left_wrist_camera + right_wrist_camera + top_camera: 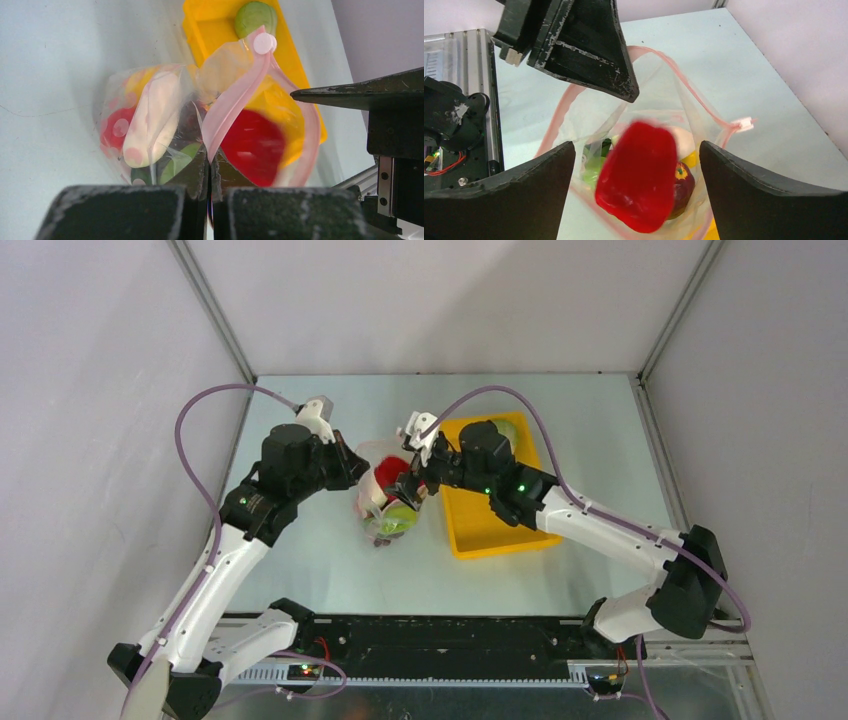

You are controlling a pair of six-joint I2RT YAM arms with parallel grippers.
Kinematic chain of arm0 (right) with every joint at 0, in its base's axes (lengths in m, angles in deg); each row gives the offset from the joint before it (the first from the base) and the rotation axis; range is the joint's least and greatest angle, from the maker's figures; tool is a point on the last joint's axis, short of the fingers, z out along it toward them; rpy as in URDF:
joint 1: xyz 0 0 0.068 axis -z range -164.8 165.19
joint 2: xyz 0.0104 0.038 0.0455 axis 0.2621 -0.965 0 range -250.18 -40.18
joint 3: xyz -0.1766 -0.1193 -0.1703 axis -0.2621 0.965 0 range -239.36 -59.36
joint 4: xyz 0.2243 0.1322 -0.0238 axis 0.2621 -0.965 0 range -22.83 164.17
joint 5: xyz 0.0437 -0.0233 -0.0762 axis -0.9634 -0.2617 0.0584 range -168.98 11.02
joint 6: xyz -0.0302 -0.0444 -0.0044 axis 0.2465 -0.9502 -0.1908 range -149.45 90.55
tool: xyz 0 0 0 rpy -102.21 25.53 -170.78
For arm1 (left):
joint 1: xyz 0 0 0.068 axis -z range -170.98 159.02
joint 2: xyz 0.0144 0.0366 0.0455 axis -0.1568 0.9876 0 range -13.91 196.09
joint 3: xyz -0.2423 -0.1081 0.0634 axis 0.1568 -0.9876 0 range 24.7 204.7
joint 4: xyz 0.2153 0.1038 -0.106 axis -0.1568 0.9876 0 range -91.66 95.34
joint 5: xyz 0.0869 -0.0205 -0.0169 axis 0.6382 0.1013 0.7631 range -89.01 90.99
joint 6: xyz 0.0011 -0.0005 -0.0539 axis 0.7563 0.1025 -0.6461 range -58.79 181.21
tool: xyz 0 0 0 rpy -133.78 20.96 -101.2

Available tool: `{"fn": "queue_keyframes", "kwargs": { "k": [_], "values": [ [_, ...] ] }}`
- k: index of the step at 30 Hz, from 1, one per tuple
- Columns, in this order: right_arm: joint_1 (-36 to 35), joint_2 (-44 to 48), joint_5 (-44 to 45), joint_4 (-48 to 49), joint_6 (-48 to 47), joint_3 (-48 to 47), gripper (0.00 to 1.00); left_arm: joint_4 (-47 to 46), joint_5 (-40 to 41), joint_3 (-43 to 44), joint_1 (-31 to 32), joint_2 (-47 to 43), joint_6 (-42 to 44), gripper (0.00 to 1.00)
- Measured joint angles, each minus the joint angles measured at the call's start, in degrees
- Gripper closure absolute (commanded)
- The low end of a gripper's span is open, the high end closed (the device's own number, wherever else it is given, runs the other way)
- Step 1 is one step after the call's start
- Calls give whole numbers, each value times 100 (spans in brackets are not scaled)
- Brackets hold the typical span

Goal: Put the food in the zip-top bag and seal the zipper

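Zip-top bag point(383, 502) stands on the bench point(320, 570) between my two arms, just left of the yellow tray point(490, 525), with its mouth facing up. My left hand point(210, 172) is pressed together on the mouth edge, pinching the pink zipper point(235, 100) and holding the opening wide. My right hand point(636, 147) hangs straight over that opening with its fingers well apart. The red pepper point(639, 175) shows blurred in the gap between them and touches neither finger, so I judge it is loose and dropping in, not gripped. Under it in the zip-top bag I can see the apple point(681, 185). The left wrist view also shows the white radish point(150, 120) lying against the bag's near wall.

The relation I am watching is vertical: the mouth lies directly below the right hand, so whatever leaves it should fall inside the rim.

The cabbage point(255, 17) sits at the far end of the tray, on the right arm's side, so that arm is the nearer one to fetch it. The zipper's long axis runs from my left pinch out to the white slider point(744, 123) at the far end. I reckon sealing means drawing along that line.
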Motion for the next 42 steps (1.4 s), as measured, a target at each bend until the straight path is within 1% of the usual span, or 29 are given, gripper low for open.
{"fn": "queue_keyframes", "kwargs": {
  "k": [12, 15, 20, 24, 27, 30, 31, 36, 42],
  "values": [
    [-74, 195, 103, -7, 55, 0, 1, -2, 0, 0, 0, -7, -2, 100],
    [-76, 323, 468, -7, 131, 0, 0, 0, 2, 0, 0, -20, -2, 100],
    [22, 511, 1443, -4, 308, 0, 1, 2, 4, 0, 0, -76, -2, 100],
    [518, 540, 1961, -83, 656, 0, 1, 0, 4, 0, 0, -83, -2, 100],
    [1091, 522, 2024, -275, 944, 0, 1, 2, 4, 0, 0, -92, -2, 100],
    [1685, 393, 1996, -413, 1027, -2, 1, 2, 7, 0, 0, -94, -2, 100],
    [1878, 278, 1998, -422, 960, -2, 1, 2, 7, 0, 0, -94, -2, 100],
    [2332, -485, 2133, -415, 682, -22, 1, 4, 4, 0, 0, -94, -2, 100],
    [2702, -1668, 2280, -728, 798, -428, 0, 2, 7, 0, 0, -92, 2, 100]
  ]
}}
